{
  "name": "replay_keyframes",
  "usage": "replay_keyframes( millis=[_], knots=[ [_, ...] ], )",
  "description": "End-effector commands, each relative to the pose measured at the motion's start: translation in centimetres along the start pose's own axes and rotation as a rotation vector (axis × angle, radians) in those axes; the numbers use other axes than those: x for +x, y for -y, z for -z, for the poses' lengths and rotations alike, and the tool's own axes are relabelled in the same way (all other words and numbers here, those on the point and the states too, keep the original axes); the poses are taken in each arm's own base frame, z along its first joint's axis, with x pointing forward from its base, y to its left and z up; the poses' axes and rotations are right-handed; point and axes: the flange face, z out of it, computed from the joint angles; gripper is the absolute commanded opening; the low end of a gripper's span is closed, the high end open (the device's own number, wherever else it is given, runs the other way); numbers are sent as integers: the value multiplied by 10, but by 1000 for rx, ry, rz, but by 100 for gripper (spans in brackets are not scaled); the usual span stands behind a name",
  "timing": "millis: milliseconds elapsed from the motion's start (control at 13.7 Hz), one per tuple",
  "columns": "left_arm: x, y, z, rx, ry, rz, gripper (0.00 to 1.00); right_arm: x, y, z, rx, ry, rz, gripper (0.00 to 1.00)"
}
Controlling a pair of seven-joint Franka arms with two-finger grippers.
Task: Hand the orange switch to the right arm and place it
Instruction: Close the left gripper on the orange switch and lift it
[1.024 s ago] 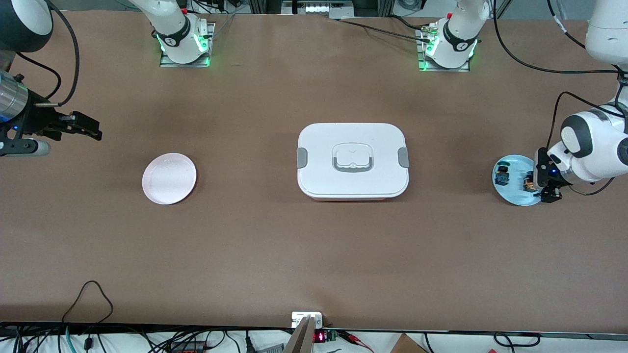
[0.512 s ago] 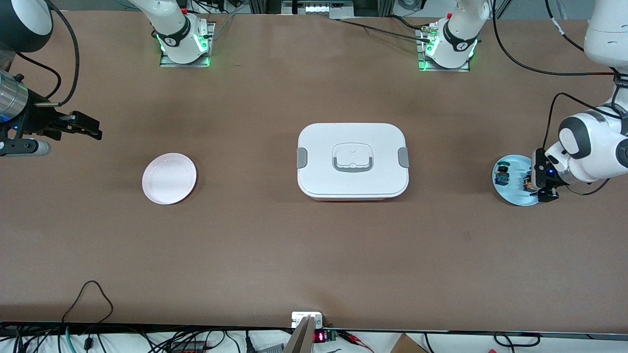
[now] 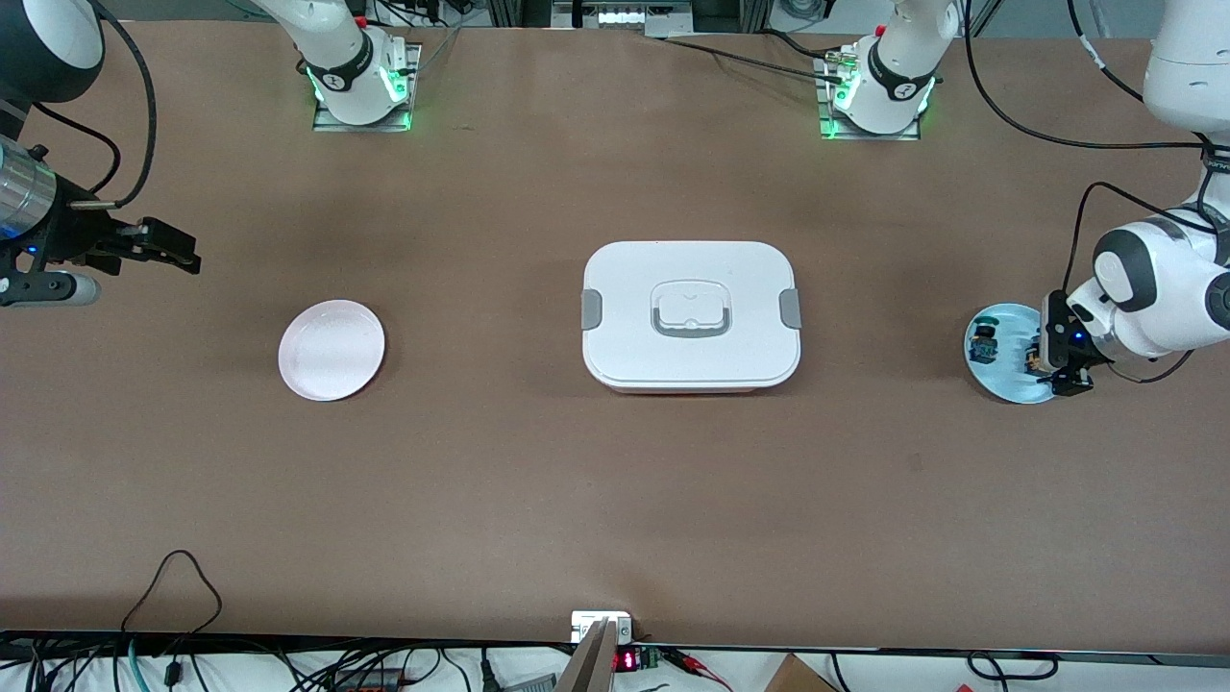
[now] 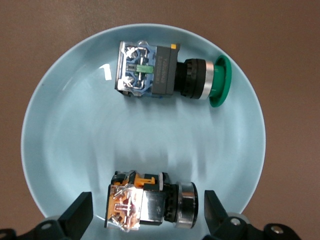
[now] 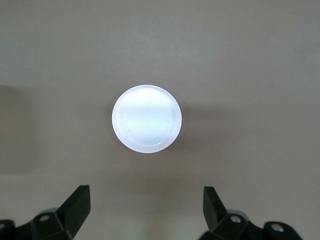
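Table: brown, bare stretch nearest the front camera.
Lunch box: white, lid on, mid-table.
Blue plate: at the left arm's end; holds orange switch and green switch, apart.
Left gripper: low over blue plate, fingers wide, straddling orange switch, not touching.
Right gripper: waiting, wide open, over bare table.
Pink plate: at the right arm's end, clear margins.
Wrist-only detail: switch wiring, hidden in front view.
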Motion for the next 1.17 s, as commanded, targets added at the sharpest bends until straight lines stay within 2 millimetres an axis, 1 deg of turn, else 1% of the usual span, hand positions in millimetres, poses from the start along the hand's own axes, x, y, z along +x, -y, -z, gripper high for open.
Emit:
replay_keyframes(
  millis=[0, 73, 220, 366, 439, 512, 585, 659, 805, 878, 1024, 1098],
  knots=[
    [-2, 5, 1, 8, -16, -22, 44, -5, 0, 6, -3, 2, -5, 100],
    [-1, 7, 1, 10, -16, -33, 26, -5, -1, 6, -3, 2, -6, 100],
    [0, 8, 4, 12, -14, -48, 0, -5, -1, 6, -3, 2, -14, 100],
    [3, 10, 8, 17, -12, -68, 0, -5, -1, 6, -2, 2, -14, 100],
    [7, 13, 14, 25, -11, -79, 0, -5, -1, 6, -2, 2, -14, 100],
    [8, 16, 24, 33, -13, -93, 0, -4, -1, 6, -3, 4, -12, 100],
    [4, 19, 32, 21, -22, -106, 0, -4, 0, 6, -2, 4, -12, 100],
    [5, 23, 42, -11, -49, -110, 0, -4, -1, 6, -3, 4, -11, 100],
    [11, 29, 67, -92, -170, -85, 0, -3, 0, 3, -4, 8, -3, 100],
    [19, 33, 80, -126, -237, -82, 0, -4, 1, 4, -4, 7, -5, 100],
    [48, 43, 106, -165, -370, -106, 0, -4, 8, 5, -9, 5, 3, 100],
    [62, 44, 111, -184, -440, -113, 0, -4, 6, 5, -7, 5, -1, 100]
  ],
)
